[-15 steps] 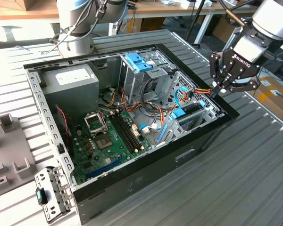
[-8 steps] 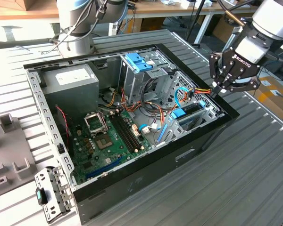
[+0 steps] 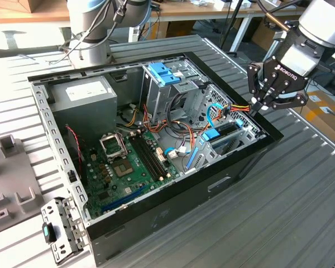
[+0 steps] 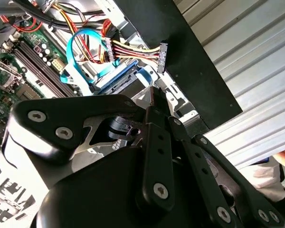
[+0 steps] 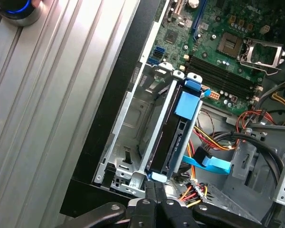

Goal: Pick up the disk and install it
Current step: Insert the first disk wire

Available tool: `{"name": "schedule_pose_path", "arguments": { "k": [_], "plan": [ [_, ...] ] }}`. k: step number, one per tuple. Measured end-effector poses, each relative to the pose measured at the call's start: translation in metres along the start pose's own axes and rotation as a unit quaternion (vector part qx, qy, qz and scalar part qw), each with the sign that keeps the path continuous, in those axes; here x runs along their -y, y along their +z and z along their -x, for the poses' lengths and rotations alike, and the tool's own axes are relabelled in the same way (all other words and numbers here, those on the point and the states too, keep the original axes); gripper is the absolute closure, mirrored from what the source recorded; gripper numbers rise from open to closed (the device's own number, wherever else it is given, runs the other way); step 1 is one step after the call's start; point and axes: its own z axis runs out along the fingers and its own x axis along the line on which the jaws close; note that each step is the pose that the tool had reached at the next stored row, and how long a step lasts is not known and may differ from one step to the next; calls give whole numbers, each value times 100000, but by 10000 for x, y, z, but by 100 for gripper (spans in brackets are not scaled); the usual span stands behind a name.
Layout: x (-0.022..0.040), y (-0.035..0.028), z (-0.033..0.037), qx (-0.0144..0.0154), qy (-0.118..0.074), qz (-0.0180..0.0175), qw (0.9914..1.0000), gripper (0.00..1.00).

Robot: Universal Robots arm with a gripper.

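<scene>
The disk stands on edge in the metal bay at the case corner on the exterior view's right, with blue rails along its sides. In the exterior view the disk shows as a blue strip inside that bay. My gripper hovers over the case's edge just beyond the bay. Its fingers are shut together with nothing between them. In the first wrist view the gripper has its tips right at the disk's blue end tab; I cannot tell if they touch. The gripper also points at the blue rail in the second wrist view.
The open computer case lies on a ribbed metal table. Inside are a grey power-supply box, a green motherboard, a drive cage with a light-blue bracket, and loose coloured cables. Grey fixtures sit at the exterior view's left.
</scene>
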Motion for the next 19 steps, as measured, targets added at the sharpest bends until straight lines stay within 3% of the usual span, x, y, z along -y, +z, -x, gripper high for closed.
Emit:
{"name": "schedule_pose_path", "arguments": {
  "k": [12,19],
  "plan": [
    [0,0,0,-85,-3645,285,99933,89],
    [0,0,0,-127,-5448,427,99850,89]
  ]
}}
